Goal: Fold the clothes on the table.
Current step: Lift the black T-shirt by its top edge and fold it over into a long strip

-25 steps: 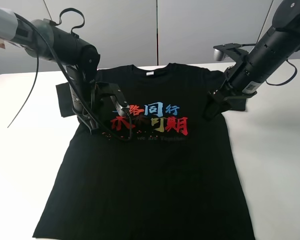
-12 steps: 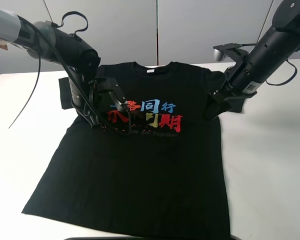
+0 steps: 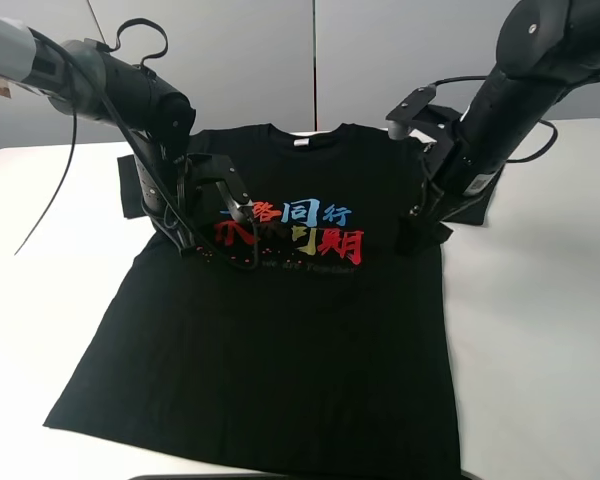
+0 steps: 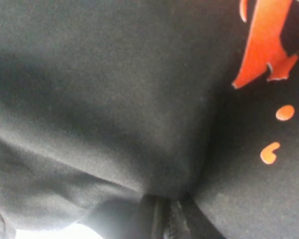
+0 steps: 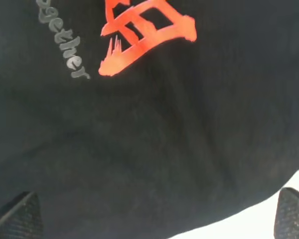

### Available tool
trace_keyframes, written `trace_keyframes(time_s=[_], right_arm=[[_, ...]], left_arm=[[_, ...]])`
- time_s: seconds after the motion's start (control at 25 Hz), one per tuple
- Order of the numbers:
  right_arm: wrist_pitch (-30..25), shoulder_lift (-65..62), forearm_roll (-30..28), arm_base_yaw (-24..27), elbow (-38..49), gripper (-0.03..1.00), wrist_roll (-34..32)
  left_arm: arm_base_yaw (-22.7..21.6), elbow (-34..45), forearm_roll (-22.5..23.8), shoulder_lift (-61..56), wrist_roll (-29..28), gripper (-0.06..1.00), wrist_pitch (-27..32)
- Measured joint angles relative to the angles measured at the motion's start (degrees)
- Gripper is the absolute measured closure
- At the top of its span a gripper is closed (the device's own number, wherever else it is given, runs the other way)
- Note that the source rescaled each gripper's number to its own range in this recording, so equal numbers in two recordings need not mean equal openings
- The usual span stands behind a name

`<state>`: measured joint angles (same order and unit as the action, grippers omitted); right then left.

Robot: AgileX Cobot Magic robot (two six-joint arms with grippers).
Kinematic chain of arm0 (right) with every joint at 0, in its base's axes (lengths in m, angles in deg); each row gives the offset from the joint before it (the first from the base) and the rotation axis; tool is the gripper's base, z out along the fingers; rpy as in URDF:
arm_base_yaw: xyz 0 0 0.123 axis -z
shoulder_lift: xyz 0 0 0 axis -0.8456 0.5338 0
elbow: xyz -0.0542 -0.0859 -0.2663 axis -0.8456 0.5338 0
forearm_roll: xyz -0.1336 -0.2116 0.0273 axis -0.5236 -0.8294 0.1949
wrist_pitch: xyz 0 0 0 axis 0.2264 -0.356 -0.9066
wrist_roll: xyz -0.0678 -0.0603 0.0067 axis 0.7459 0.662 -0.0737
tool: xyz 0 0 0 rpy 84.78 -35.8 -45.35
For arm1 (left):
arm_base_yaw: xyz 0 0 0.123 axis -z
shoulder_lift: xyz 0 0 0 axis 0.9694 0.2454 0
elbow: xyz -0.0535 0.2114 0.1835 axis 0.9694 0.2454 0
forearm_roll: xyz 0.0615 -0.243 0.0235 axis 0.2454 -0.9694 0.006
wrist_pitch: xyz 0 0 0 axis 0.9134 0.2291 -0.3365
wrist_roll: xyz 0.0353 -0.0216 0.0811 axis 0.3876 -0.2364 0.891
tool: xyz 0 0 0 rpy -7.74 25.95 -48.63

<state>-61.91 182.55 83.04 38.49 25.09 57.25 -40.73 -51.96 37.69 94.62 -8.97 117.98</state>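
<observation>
The left gripper [image 3: 192,245] stays clenched on the shirt [image 3: 300,330], which lies flat on the table [image 3: 540,330]. The right gripper [image 3: 417,238], jaws apart, has just swung inward over the shirt's side, probably to grasp it before folding.

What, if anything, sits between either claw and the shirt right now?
Nothing visible does. The left claw is pinched on a fold of the T-shirt. The right claw hangs open over its side edge, with the sleeve beside it.

Black arms [image 3: 520,95], trailing black cables [image 3: 64,172]
</observation>
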Motion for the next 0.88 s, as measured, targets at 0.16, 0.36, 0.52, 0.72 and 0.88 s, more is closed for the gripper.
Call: trace_keyframes(time_s=[0.16,0.36,0.52,0.72,0.88], right_arm=[[1.24,2.85,-4.29,-2.11,-0.27,-0.03,-1.96],[1.35,8.4,-6.63,-2.9,-2.77,-0.03,-4.91],[1.03,11.13,-8.47,-2.93,-5.2,-0.03,-7.11],[0.91,13.56,-10.03,-2.93,-5.74,-0.03,-8.48],[0.91,13.93,-11.59,-2.93,-5.96,0.05,-9.58]], left_arm=[[0.0,0.0,0.0,0.0,0.24,0.94,0.0],[0.0,0.0,-0.14,0.0,0.35,0.94,0.0],[0.0,0.0,-0.14,0.0,0.35,0.94,0.0],[0.0,0.0,-0.18,0.0,0.35,0.94,0.0],[0.0,0.0,-0.18,0.0,0.35,0.94,0.0]])
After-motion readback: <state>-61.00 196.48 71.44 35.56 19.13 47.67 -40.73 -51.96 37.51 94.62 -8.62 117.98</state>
